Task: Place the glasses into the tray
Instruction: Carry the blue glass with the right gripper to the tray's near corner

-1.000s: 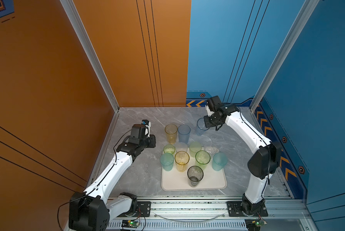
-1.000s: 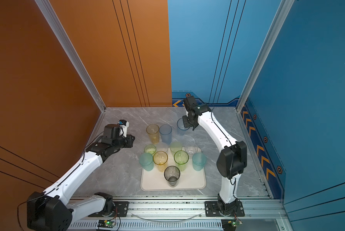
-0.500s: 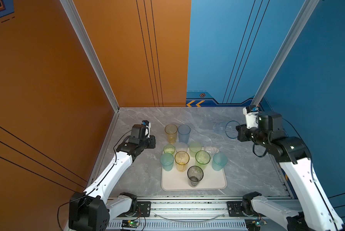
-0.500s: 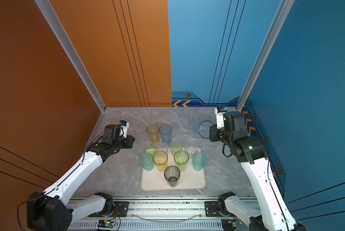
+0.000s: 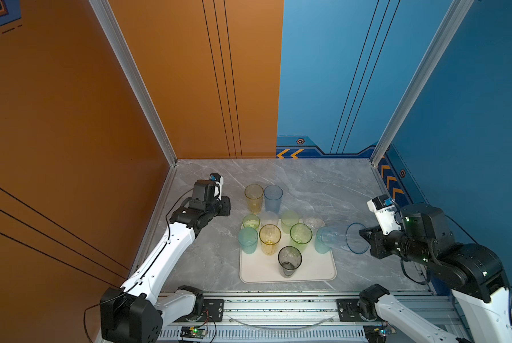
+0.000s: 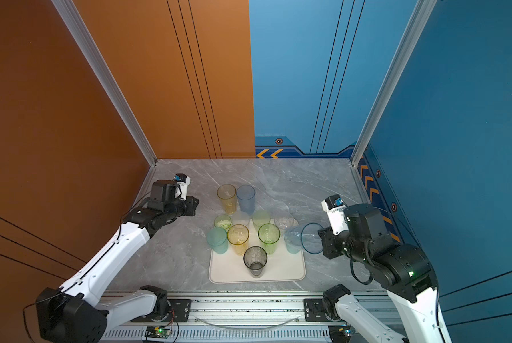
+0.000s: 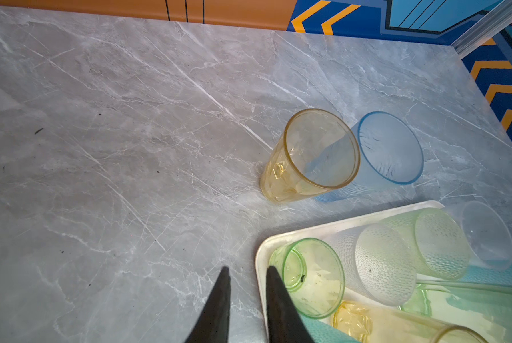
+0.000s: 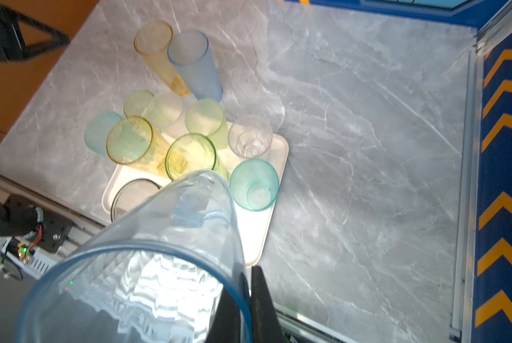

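The cream-white tray (image 5: pixel 311 271) (image 6: pixel 281 271) holds several glasses, among them a smoky grey one (image 5: pixel 289 261) at its front and a teal one (image 8: pixel 254 184) at its right edge. A tall yellow glass (image 5: pixel 253 198) and a tall blue glass (image 5: pixel 273 198) stand on the table behind the tray. My right gripper (image 5: pixel 364 236) (image 8: pixel 247 285) is shut on the rim of a clear blue-rimmed glass (image 5: pixel 342 237) (image 8: pixel 159 237), held on its side in the air over the tray's right edge. My left gripper (image 5: pixel 226 206) (image 7: pixel 246 276) hovers left of the tray, slightly open with nothing between its fingers.
The grey marble table (image 5: pixel 323 184) is walled by an orange panel on the left and blue panels at the back and right. An aluminium rail (image 5: pixel 278 303) with both arm bases runs along the front edge.
My right arm has swung from the back middle round to the right side, carrying the blue-rimmed glass up and over to the tray's right edge. The left arm has not moved.
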Controlling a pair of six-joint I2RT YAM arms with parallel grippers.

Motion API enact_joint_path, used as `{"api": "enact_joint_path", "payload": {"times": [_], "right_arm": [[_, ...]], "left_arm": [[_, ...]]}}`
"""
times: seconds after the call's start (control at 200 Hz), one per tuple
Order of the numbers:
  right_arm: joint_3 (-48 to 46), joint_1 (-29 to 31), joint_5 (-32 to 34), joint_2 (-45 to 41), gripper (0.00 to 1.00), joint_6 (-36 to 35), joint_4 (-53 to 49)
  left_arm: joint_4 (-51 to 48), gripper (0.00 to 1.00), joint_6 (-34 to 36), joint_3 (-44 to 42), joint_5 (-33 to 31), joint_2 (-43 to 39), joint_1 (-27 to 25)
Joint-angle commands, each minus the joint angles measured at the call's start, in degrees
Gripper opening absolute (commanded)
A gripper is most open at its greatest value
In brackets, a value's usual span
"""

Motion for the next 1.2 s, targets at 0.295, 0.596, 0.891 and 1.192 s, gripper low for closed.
{"api": "enact_joint_path", "payload": {"times": [0.295, 0.596, 0.891, 1.192], "right_arm": [[-11.46, 10.07, 7.68, 4.14, 0.00, 14.31, -1.46], [-18.74, 19.14, 14.91, 7.66, 0.00, 21.80, 8.48], [-20.40, 26.49, 18.47, 13.92, 0.00, 23.91, 12.98], [-21.47, 29.81, 17.62, 17.83, 0.00, 24.61, 14.33]], "left_arm": [[-2.52, 0.24, 1.00, 4.31, -0.50, 0.90, -0.81], [-2.52, 0.24, 1.08, 4.82, -0.06, 2.00, -1.33], [-2.52, 0.24, 1.33, 5.49, -0.06, 3.59, -2.17], [-2.96, 0.24, 1.63, 6.06, -0.30, 3.69, -2.57]]}}
